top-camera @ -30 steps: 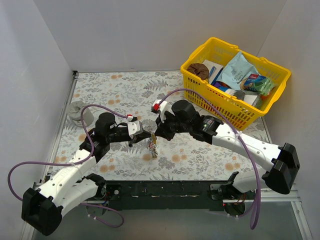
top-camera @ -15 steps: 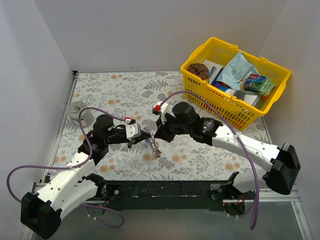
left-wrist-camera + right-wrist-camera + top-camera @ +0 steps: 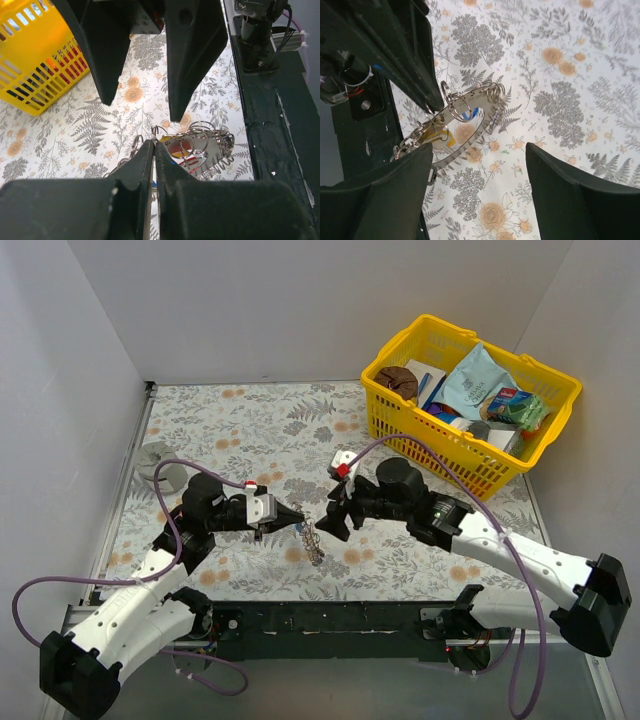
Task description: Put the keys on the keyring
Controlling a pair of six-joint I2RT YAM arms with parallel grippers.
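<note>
Right hand point(image 3: 335, 523) is just to the right of the bunch, and its fingers stand wide spread, holding nothing. Left hand point(image 3: 298, 522) is held high and almost level, fingers pressed together on the thin silver wire keyring point(image 3: 212, 137). The keys point(image 3: 182, 147), with coloured plastic heads, hang there over the floral worktop point(image 3: 250, 420).

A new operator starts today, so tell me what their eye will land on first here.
The bright yellow basket of packets at the far right of the table stands out first. At centre the left gripper is shut on the keyring, keys dangling below, with the right gripper open beside it.
</note>
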